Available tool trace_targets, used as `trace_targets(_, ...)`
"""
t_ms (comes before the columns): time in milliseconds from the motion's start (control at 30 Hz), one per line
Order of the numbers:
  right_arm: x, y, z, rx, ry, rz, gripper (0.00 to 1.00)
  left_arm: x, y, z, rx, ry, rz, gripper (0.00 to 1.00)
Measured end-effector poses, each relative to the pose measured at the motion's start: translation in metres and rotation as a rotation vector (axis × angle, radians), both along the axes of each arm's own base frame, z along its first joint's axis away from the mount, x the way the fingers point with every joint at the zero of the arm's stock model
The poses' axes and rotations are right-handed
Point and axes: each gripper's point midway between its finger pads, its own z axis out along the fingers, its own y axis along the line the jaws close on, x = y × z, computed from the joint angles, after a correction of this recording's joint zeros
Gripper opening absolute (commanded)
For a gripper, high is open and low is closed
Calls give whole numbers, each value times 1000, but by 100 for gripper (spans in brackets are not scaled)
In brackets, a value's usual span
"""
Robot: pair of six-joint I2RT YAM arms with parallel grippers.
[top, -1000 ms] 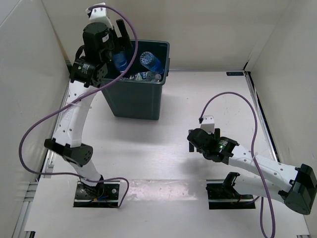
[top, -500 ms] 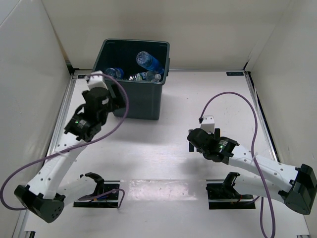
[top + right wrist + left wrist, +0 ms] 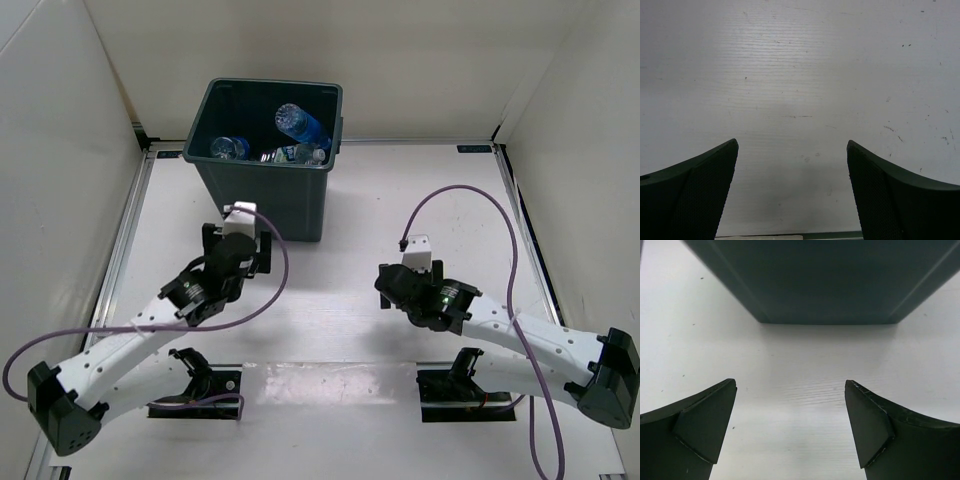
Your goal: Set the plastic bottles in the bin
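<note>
The left tool [image 3: 790,384] has swung down from over the bin [image 3: 270,205] and now hovers low above the counter [image 3: 400,190] before its near wall, spread and empty. The right tool [image 3: 792,143] stays put, spread likewise. The plastic bottles [image 3: 298,125] lie inside the bin.

A: Which kind of place is shown?
B: A robotics lab cell. Plain white panels [image 3: 60,150] enclose a white bench [image 3: 400,190]. The left arm [image 3: 130,345] and right arm [image 3: 520,335] are bolted at its near edge, trailing purple cables [image 3: 515,250], with an aluminium rail [image 3: 118,260] alongside.
</note>
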Motion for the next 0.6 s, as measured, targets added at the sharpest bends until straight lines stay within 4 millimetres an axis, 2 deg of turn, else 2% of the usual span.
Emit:
trace_targets(267,-1,-1,5,-7,-20,-10,90,-13,24,-14,-22,-102,28,100)
trace_targets(467,0,-3,5,-15,-24,-18,90,-10,32,-29,35,-106,64,100)
trace_targets(600,1,-5,4,-22,-20,-30,90,-5,38,-27,63,-130,109,100)
